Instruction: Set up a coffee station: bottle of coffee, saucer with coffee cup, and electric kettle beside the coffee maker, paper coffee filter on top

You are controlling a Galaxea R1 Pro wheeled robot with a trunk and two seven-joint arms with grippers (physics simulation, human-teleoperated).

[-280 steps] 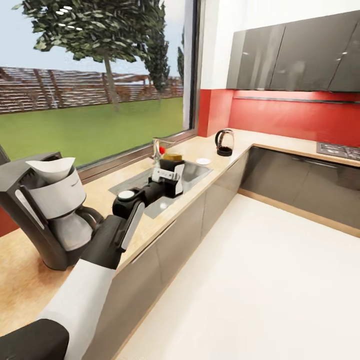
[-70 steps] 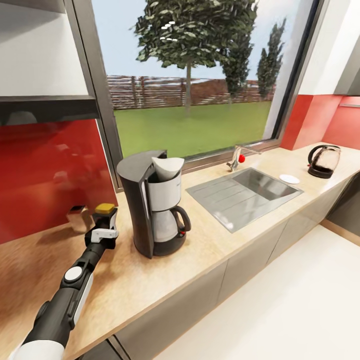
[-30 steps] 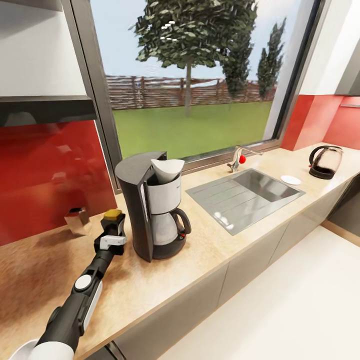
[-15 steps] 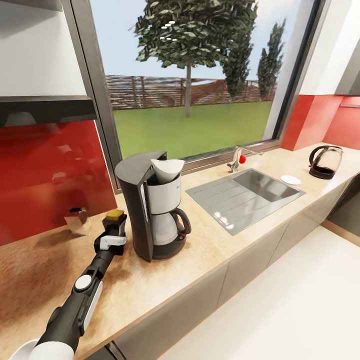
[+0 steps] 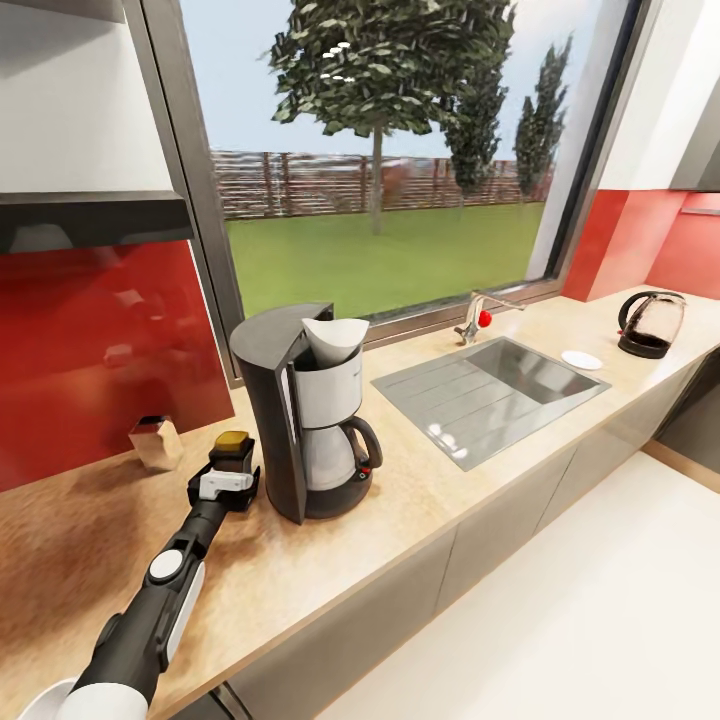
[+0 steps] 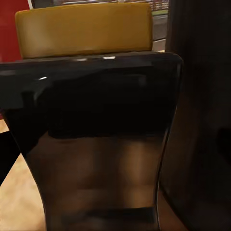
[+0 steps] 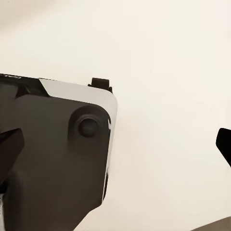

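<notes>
**Coffee bottle set down beside the machine**

Although the sink end of the countertop (image 5: 480,470) draws the eye first, the work in the head view is at the other end. The left gripper (image 5: 228,478) stands just beside the coffee maker (image 5: 305,420), open around the bottle of coffee (image 5: 232,446), whose brownish-gold cap pokes up above the fingers. The bottle looks to be resting on the counter surface. A paper coffee filter (image 5: 335,338) already sits in the top of the machine. Far along, past the sink (image 5: 490,385), the saucer (image 5: 581,359) lies flat with no cup on it, and the electric kettle (image 5: 650,322) stands just beyond it, both well apart from the coffee maker. The kitchen shelf (image 5: 95,215) hangs dark on the wall above the red backsplash, and a small shiny container (image 5: 155,440) sits near the wall.

From the left wrist, the bottle of coffee (image 6: 96,144) is pressed up close, gold cap on top, with the dark flank of the coffee maker (image 6: 202,120) right alongside.

From the right wrist, I see part of the robot's own body (image 7: 53,154) over pale floor; whether the right gripper is apart or together I cannot tell.

My reading: the bottle step is nearly done. Next comes drawing the arm back without knocking the bottle into the machine.
</notes>
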